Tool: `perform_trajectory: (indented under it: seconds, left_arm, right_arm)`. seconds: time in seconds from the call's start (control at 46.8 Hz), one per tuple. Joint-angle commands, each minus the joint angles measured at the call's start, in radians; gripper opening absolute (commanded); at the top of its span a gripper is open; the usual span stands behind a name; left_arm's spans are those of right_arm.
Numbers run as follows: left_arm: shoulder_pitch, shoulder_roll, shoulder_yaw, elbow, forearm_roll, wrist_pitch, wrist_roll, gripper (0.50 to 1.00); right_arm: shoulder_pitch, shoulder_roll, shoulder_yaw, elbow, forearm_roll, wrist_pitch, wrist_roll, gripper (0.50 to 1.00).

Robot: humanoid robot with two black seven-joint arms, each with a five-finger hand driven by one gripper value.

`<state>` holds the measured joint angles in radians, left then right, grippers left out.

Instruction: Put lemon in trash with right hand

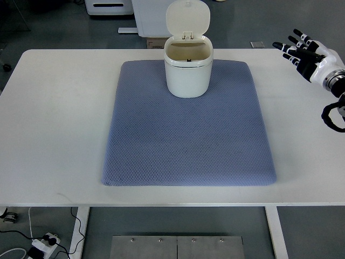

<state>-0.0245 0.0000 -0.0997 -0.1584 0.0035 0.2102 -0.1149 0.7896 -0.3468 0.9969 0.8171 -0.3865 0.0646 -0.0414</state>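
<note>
A white trash bin (188,69) stands upright at the back middle of the blue-grey mat (188,135), with its lid (187,19) flipped open and its inside dark. No lemon shows on the mat or the table. My right hand (302,51) is at the far right above the table's back edge, well to the right of the bin, with fingers spread and holding nothing. The left arm is out of view.
The mat lies in the middle of a white table (54,118). White furniture (145,16) stands on the floor behind the table. A power strip and cables (38,245) lie on the floor at the front left.
</note>
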Motion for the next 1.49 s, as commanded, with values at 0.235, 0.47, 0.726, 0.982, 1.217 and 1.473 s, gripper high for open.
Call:
perform_trajectory:
  seconds: [0.235,0.47,0.726,0.982,1.217,1.473]
  left_arm:
    - [0.000,0.000,0.000,0.000,0.001,0.000,0.000,1.000]
    - [0.000,0.000,0.000,0.000,0.001,0.000,0.000,1.000]
    - [0.000,0.000,0.000,0.000,0.001,0.000,0.000,1.000]
    - [0.000,0.000,0.000,-0.001,0.000,0.000,0.000,1.000]
    - [0.000,0.000,0.000,-0.001,0.000,0.000,0.000,1.000]
    - [0.000,0.000,0.000,-0.001,0.000,0.000,0.000,1.000]
  right_arm:
    - [-0.125,0.055,0.180,0.060,0.001,-0.009,0.064,1.000]
    - [-0.243,0.127,0.272,0.146,0.000,-0.016,0.090,1.000]
    - [-0.316,0.193,0.338,0.155,-0.005,-0.014,0.147,1.000]
    - [-0.360,0.282,0.404,0.159,-0.008,-0.014,0.149,1.000]
    - [-0.385,0.304,0.408,0.162,-0.109,-0.014,0.149,1.000]
    - [-0.386,0.305,0.408,0.160,-0.170,-0.016,0.155,1.000]
